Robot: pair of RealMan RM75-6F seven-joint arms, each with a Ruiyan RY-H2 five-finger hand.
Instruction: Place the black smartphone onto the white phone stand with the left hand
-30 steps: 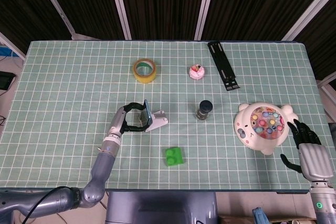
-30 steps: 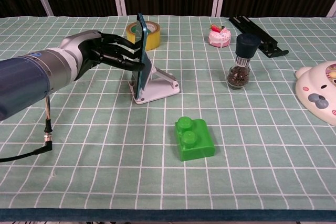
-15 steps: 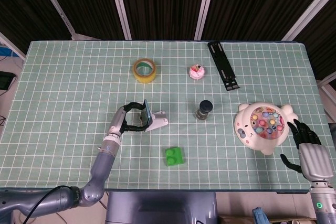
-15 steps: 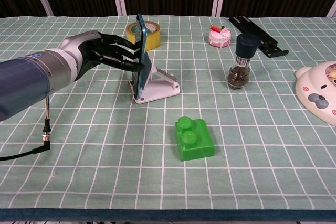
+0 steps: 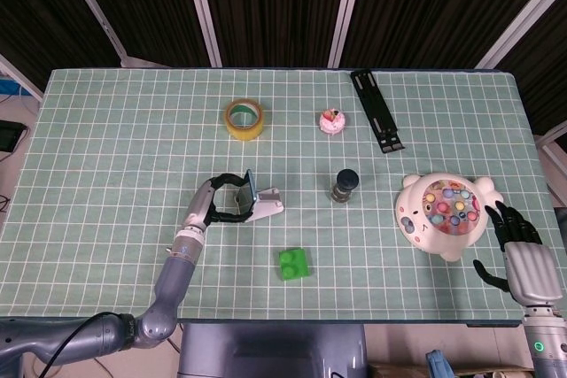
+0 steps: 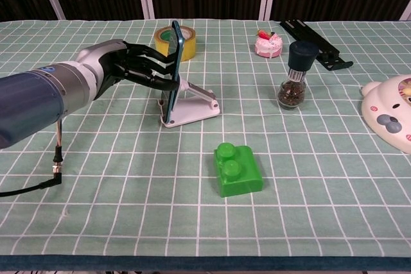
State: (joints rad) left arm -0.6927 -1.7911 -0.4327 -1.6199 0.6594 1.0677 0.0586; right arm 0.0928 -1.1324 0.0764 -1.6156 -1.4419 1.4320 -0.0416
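The black smartphone (image 6: 173, 72) with a teal edge stands on its edge in the white phone stand (image 6: 192, 108), leaning back toward the stand's rear support. My left hand (image 6: 131, 65) is just left of it, fingers stretched to the phone's side edges and still gripping it. From the head view the phone (image 5: 249, 192) shows as a thin upright slab on the stand (image 5: 266, 206), with the left hand (image 5: 220, 199) beside it. My right hand (image 5: 523, 258) hovers over the table's right front corner, fingers apart and holding nothing.
A green toy brick (image 6: 237, 170) lies in front of the stand. A pepper grinder (image 6: 294, 75), a small pink cake (image 6: 268, 42), a yellow tape roll (image 6: 174, 42), a black bracket (image 6: 314, 43) and a pig-shaped toy (image 5: 446, 212) sit around the table.
The phone has tipped from nearly upright to leaning back against the stand's support, its top edge shifting right. The left hand followed slightly. The right hand has not moved.
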